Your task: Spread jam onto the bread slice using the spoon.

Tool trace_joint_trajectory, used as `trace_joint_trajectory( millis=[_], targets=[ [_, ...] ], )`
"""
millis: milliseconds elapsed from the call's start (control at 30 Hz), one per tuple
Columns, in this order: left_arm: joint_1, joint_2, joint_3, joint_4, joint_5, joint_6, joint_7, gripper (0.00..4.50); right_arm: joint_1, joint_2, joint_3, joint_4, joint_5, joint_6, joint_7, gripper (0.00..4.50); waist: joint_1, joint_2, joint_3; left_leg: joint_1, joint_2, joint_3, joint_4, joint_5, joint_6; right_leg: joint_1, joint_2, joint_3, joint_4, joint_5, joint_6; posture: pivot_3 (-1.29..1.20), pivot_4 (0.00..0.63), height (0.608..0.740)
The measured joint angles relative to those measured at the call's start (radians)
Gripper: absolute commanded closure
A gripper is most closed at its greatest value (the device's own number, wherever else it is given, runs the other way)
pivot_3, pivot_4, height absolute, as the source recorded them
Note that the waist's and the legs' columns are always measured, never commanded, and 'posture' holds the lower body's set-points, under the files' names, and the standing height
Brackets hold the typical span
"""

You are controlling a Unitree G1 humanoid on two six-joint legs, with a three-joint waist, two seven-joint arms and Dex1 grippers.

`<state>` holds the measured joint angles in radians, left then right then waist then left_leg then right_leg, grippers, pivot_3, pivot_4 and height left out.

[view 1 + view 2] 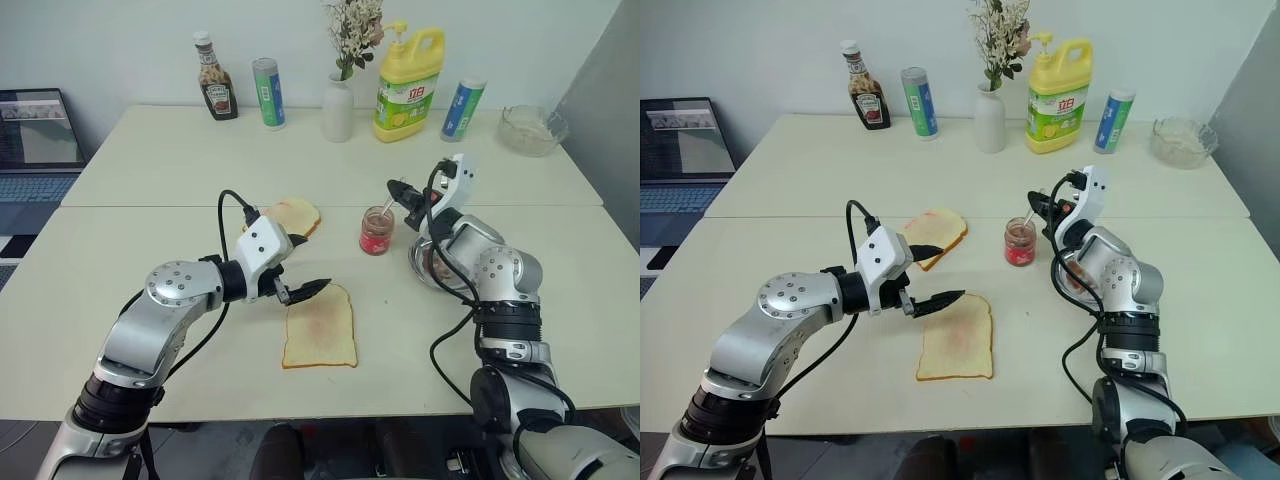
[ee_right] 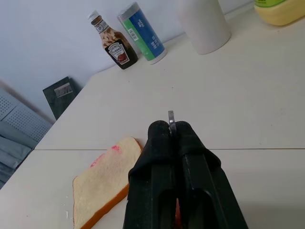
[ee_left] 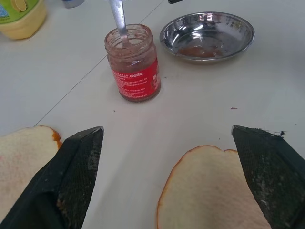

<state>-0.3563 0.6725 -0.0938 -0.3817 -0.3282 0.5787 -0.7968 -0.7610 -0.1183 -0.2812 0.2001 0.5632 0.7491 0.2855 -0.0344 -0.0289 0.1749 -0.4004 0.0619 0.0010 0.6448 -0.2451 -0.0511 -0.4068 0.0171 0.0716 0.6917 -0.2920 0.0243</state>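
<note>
The bread slice [image 1: 320,327], pale with a tan crust and a pinkish smear down its middle, lies flat near the table's front. My left gripper [image 1: 306,264] hovers open just above its far-left corner, holding nothing; the slice's domed edge [image 3: 209,191] lies between its fingers [image 3: 81,167]. Beyond it stands the small glass jar of red jam [image 1: 376,232]. The silver spoon [image 1: 384,213] leans with its bowl inside the jar [image 3: 133,64]. My right gripper [image 1: 400,191] is shut on the tip of the spoon's handle [image 2: 171,118], above and to the right of the jar.
A second slice [image 1: 292,215] with a faint red streak lies left of the jar. A steel bowl [image 3: 207,36] sits right of the jar, under my right arm. Along the back stand a ketchup bottle [image 1: 214,92], two cans, a vase [image 1: 337,108], a yellow detergent bottle [image 1: 408,85] and a glass bowl [image 1: 533,130].
</note>
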Motion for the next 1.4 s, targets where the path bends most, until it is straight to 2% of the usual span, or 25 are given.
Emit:
trace_joint_trajectory(
  millis=[1000,1400],
  targets=[
    [-0.003,-0.004,-0.008,0.000,0.001,-0.009,0.000,0.00,-0.043,-0.015,-0.143,0.006,0.180,0.069,-0.129,4.46,0.000,0.000,0.000,-0.001,0.000,0.000,-0.001,0.000,0.000,0.000,0.000,0.000,-0.002,0.000,0.000,0.00,0.150,0.740],
    [-0.031,-0.064,-0.002,0.002,-0.030,-0.020,-0.003,0.00,-0.043,-0.016,-0.229,0.016,0.289,0.114,-0.220,4.46,0.000,0.000,0.000,-0.001,0.000,0.000,-0.001,0.000,0.000,0.000,0.000,0.000,-0.002,0.000,0.000,0.00,0.150,0.740]
  ],
)
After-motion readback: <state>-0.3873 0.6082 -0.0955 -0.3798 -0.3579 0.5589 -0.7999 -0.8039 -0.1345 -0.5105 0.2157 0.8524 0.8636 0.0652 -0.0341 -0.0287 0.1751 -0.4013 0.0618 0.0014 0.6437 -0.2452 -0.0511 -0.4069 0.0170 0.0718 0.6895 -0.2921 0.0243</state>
